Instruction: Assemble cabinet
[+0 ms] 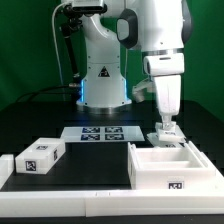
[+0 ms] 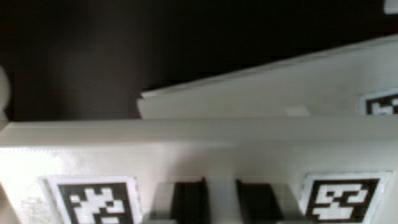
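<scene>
On the exterior view's left, near the front of the black table (image 1: 95,168), a small white block (image 1: 40,157) with a square tag lay alone, well apart from everything else; farther back, towards the middle, the marker board (image 1: 100,133) lay flat before the arm's base; on the exterior view's right stood the open box of the cabinet (image 1: 172,170), a tag on its near face; the gripper (image 1: 166,130) hung straight down behind the box, its tips at a separate white piece beyond the far wall; whether the fingers were clenched on that piece or released I could not tell, for they blurred into the white plastic; the wrist view gave only a white wall (image 2: 196,150) close up, seemingly the piece's own, with two tags on it. I judged the step to be moving the white piece behind the box; done well, it wanted the fingers astride the piece, pushed down squarely before closing; then a slow, level lift, so the piece would not twist in the grip.
</scene>
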Available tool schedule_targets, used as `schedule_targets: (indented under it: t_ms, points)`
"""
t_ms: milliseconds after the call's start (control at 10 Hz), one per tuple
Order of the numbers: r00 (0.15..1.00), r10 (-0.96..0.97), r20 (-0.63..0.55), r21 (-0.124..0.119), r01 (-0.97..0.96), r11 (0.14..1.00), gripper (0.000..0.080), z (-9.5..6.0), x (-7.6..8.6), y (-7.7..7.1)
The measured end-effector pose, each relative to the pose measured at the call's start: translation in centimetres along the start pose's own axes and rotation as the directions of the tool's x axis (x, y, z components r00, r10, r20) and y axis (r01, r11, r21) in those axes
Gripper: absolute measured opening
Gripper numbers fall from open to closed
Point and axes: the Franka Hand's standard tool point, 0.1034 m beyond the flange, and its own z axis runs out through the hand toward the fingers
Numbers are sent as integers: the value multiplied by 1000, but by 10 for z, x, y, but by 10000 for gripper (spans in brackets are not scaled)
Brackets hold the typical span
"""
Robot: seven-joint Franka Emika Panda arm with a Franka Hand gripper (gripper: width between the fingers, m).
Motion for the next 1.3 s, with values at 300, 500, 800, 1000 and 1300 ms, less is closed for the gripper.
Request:
schedule_targets:
  t_ms: [300, 500, 800, 1000, 1300]
  points:
    - [1000, -5, 3, -2, 5, 1000, 70, -2, -5, 9]
    - [1000, -4, 3, -2, 4, 1000, 70, -2, -5, 9]
    - [1000, -7, 3, -1, 7, 1000, 70, -2, -2, 20]
    - [1000, -5, -1, -6, 5, 1000, 70, -2, 1, 30]
    - [1000, 0, -1, -5, 0, 1000, 70, -1, 1, 29]
